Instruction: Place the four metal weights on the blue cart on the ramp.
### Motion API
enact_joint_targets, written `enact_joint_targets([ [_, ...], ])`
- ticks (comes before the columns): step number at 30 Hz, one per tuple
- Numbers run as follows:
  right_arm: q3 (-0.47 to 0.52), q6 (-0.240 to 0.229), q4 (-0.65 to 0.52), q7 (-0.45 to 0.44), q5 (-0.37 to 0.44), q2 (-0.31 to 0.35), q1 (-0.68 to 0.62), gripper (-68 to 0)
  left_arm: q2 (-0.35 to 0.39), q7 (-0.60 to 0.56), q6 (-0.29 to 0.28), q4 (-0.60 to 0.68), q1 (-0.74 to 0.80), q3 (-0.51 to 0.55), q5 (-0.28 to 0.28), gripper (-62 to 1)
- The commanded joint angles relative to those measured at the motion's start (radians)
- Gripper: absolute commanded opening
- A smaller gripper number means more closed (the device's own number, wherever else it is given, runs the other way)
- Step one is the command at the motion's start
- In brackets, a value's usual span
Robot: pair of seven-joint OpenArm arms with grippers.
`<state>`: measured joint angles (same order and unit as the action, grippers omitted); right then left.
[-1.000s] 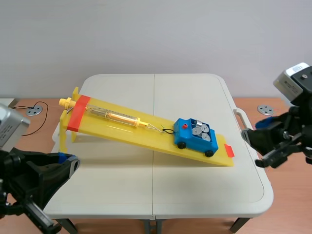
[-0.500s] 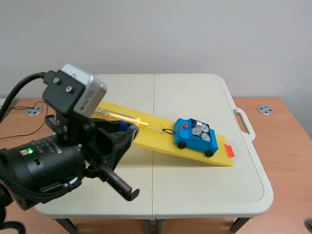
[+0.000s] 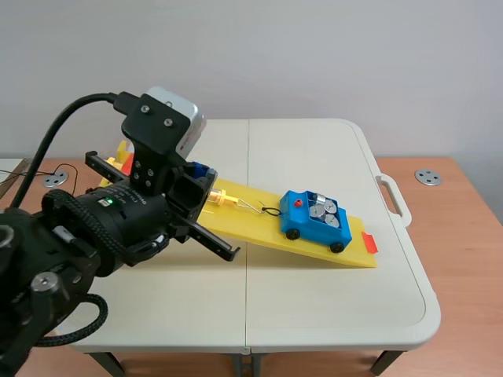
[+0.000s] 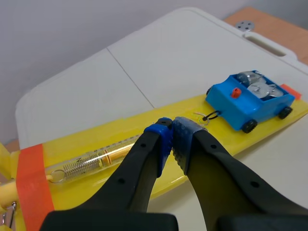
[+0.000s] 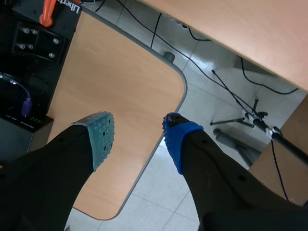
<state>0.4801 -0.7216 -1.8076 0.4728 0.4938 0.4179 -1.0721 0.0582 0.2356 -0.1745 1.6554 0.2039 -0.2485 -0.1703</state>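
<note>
Black left arm (image 3: 94, 243) fills lower left of scene view, nearest the camera. Left gripper (image 4: 171, 132): fingers closed, blue pads touching, nothing btwn them; it hangs over the yellow ramp (image 3: 251, 228), just above the spring scale (image 4: 96, 159). Ramp runs from upper left down to right of ctr on the white table (image 3: 314, 149). Blue cart (image 3: 315, 221) sits on the ramp's lower end, right of ctr, well apart from the left gripper. Metal weights (image 3: 324, 209) lie in the cart's tray; count unclear. Right gripper (image 5: 136, 126): fingers spread, holding nothing, over floor and a wooden desk top; not seen in scene view.
</note>
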Motion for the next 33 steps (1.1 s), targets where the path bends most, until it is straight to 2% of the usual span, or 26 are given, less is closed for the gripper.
enact_joint_targets([
  [1, 0.063, -0.024, -0.095, -0.087, 0.094, 0.006, 0.000, -42.5, -0.025, -0.104, 0.061, 0.037, -0.050, 0.021, 0.015, -58.3],
  [10, 0.064, -0.024, -0.095, -0.086, 0.094, 0.003, 0.000, -42.5, -0.024, -0.104, 0.109, -0.067, -0.122, 0.022, 0.000, -58.3],
  [33, 0.064, -0.024, -0.095, -0.086, 0.094, 0.003, 0.006, -42.7, -0.024, -0.103, 0.109, -0.067, -0.121, 0.021, 0.000, -58.2],
])
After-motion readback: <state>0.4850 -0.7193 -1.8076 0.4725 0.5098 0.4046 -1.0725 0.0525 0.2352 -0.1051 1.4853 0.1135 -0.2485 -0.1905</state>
